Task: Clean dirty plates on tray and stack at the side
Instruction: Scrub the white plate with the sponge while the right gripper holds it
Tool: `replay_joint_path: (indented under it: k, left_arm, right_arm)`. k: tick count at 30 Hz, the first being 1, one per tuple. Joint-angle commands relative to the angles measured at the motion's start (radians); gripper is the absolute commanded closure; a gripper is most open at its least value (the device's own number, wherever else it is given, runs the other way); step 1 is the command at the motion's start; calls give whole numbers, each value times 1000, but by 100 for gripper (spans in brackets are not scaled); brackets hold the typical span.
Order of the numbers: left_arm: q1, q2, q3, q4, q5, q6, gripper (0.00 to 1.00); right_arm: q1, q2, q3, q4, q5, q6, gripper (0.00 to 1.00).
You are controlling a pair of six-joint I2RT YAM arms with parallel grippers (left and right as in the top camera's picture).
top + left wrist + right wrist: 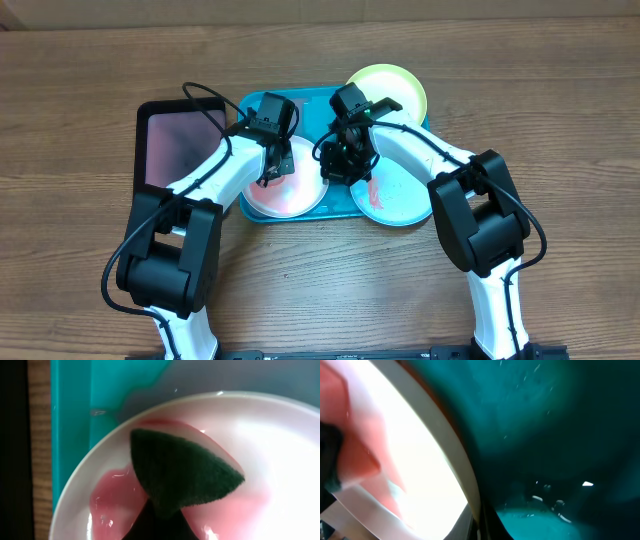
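A white plate (pixel 292 196) smeared pink lies on the left half of the turquoise tray (pixel 250 104). My left gripper (pixel 272 172) is shut on a dark green sponge (pixel 185 475), which rests on the pink smear of the white plate (pixel 280 440). At that plate's right edge, my right gripper (pixel 335 168) is shut on the rim (pixel 465 480). A pale aqua plate (pixel 400 195) with red streaks lies on the tray's right half. The yellow-green plate (pixel 395 85) sits at the tray's far right corner, partly hidden by my right arm.
A black tray (pixel 180 140) with a pinkish inside stands just left of the turquoise tray, under my left arm. Bare wooden table surrounds both trays. The turquoise tray's wet floor (pixel 560 420) fills the right part of the right wrist view.
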Motion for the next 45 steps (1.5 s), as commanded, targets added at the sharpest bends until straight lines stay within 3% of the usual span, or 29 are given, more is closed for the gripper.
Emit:
replay_joint_path:
  k: [1,6,9,11,14,19,25,28,33,41,45]
  left_arm:
    - [11,15,-7,-48,151,105,96]
    - [10,15,-7,-92,692,342,96]
    - [10,15,-7,-67,824,338,96]
    - [10,15,-7,-29,811,289,96]
    - [11,15,-7,58,637,153,96]
    - [11,15,-7,87,204,-13,96]
    - [10,15,12,-23,-165,-49,96]
    - [5,15,23,-94,-261,-49,96]
    - [-6,15,23,-156,-192,-34,96]
    - [-49,15,23,-56,297,191,96]
    - [-66,16,23,-18,290,204,96]
  right_arm:
    - [-16,10,-10,30,32,42,96]
    - [-16,10,-10,42,32,62,96]
    - [-16,10,-10,42,31,65,96]
    - [-15,10,-10,42,31,65,96]
    - [-16,10,-10,37,31,66,96]
    - [-16,10,-10,34,31,66,96]
    - [-16,10,-10,34,32,65,96]
    - [-16,10,-10,35,32,65,96]
    - [-16,10,-10,38,32,65,96]
    - [-16,10,-10,37,31,65,96]
    - [-16,10,-10,22,32,64,96]
